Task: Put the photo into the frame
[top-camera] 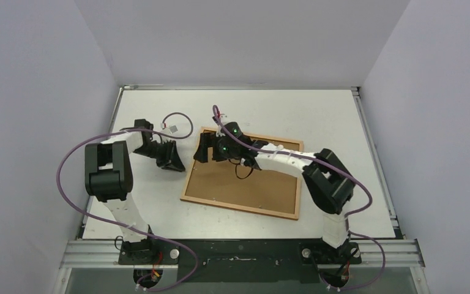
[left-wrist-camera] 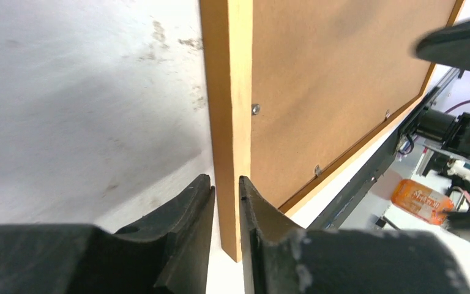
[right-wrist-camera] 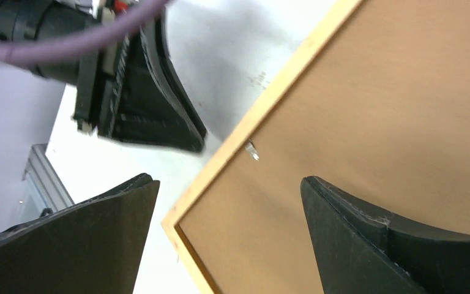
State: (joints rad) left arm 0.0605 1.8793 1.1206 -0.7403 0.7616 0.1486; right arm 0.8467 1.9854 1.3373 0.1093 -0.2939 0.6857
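Frame lies face down on the tabletop, about mid-table and slightly right, turned a little off square. Brown backing fills it and faces up. Small metal tabs sit along the inner edge of the border.

Left pincer is low at the frame's left side, nearer the near-left corner. In the left wrist view its fingers are almost together, with only a narrow gap, and the wooden border runs right into that gap. Can't tell if the fingers actually pinch the wood or just sit over it. From the right wrist view, the left pincer's tip looks just beside the frame's outer edge.

Right pincer hangs over the frame's far-left corner, spread wide and holding nothing. In its wrist view one finger is over bare tabletop outside the corner, and the other is over the backing. One tab shows between them.

The two pincers are near each other, not touching.
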